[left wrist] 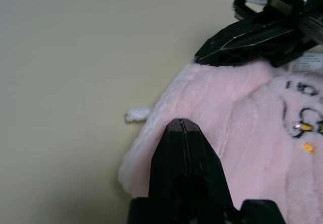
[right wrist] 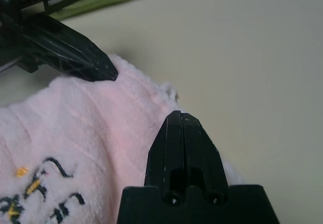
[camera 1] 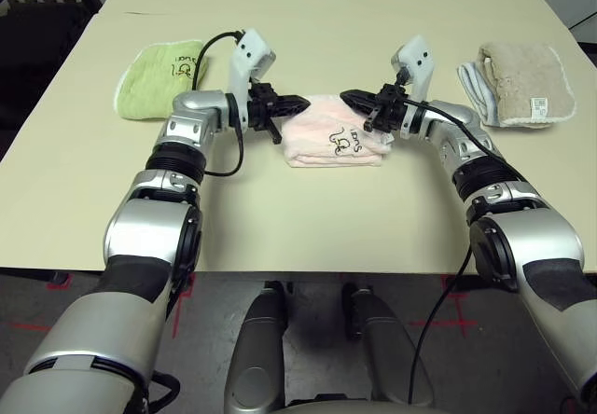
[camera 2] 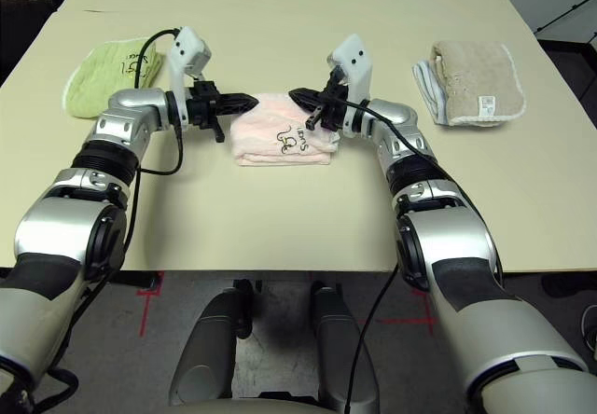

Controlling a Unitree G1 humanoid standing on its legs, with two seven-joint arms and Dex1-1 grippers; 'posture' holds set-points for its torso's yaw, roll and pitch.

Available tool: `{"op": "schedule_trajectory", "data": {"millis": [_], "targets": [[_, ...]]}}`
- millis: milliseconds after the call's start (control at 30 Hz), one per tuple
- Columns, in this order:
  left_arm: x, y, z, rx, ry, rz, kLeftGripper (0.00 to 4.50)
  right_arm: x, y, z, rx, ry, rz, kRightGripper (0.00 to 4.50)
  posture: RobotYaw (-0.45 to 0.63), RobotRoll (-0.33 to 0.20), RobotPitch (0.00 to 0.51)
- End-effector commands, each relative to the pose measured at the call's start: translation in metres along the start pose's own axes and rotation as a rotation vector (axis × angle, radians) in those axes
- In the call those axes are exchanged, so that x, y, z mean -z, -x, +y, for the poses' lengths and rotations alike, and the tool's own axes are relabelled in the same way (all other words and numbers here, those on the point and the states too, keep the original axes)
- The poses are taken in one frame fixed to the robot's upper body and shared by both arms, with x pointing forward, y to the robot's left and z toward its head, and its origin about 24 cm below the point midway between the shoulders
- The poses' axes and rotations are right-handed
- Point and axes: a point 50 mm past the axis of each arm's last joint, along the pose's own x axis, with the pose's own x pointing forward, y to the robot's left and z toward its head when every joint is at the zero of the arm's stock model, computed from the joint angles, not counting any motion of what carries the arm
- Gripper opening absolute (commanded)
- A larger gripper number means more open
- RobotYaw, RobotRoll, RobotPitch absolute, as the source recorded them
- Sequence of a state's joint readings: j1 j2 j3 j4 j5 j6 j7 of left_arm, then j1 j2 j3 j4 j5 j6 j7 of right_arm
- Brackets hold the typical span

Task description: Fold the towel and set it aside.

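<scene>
The pink towel [camera 1: 336,142] lies folded into a small rectangle at the table's middle, with its dark embroidered figure and lettering facing up. My left gripper [camera 1: 300,104] is shut with nothing between its fingers, and its tip hovers over the towel's far left corner. My right gripper [camera 1: 347,98] is shut too, empty, with its tip over the far right part of the towel. The two tips point at each other a short gap apart. In the left wrist view the shut fingertips [left wrist: 182,128] sit just above the pink towel [left wrist: 242,123], with white trim poking out at its edge.
A lime-green folded towel [camera 1: 159,75] lies at the far left. A beige folded towel with a white edge [camera 1: 518,83] lies at the far right. Bare beige table [camera 1: 308,218] stretches in front of the pink towel up to the near edge.
</scene>
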State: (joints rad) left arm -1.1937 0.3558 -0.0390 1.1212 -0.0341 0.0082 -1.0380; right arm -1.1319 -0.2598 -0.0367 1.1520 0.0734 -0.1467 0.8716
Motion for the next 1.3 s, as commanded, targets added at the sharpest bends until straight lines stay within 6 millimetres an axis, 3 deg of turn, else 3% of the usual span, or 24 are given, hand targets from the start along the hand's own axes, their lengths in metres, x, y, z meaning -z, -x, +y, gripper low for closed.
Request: {"op": "schedule_trajectory", "data": {"millis": [33, 233, 633, 1067, 1300], "targets": [[0.022, -0.003, -0.004, -0.027, 0.006, 0.075, 0.03, 0.023, 0.004, 0.002, 0.038, -0.023, 0.091, 0.00, 0.09, 0.000, 0.223], [0.033, 0.001, -0.003, -0.060, -0.015, 0.123, 0.03, 0.049, 0.017, 0.002, 0.073, -0.006, 0.205, 0.00, 0.09, 0.000, 0.228], [0.027, 0.007, 0.001, -0.039, -0.031, 0.087, 0.03, 0.038, 0.038, -0.024, 0.179, 0.069, 0.221, 0.00, 0.08, 0.000, 0.232], [-0.005, 0.016, 0.008, 0.027, -0.085, -0.016, 0.03, -0.022, 0.040, -0.024, -0.086, -0.004, -0.180, 0.00, 0.06, 0.000, 0.231], [-0.028, 0.039, 0.015, 0.144, -0.130, -0.046, 0.03, -0.046, 0.067, -0.032, -0.182, 0.058, -0.213, 0.00, 0.07, 0.000, 0.224]]}}
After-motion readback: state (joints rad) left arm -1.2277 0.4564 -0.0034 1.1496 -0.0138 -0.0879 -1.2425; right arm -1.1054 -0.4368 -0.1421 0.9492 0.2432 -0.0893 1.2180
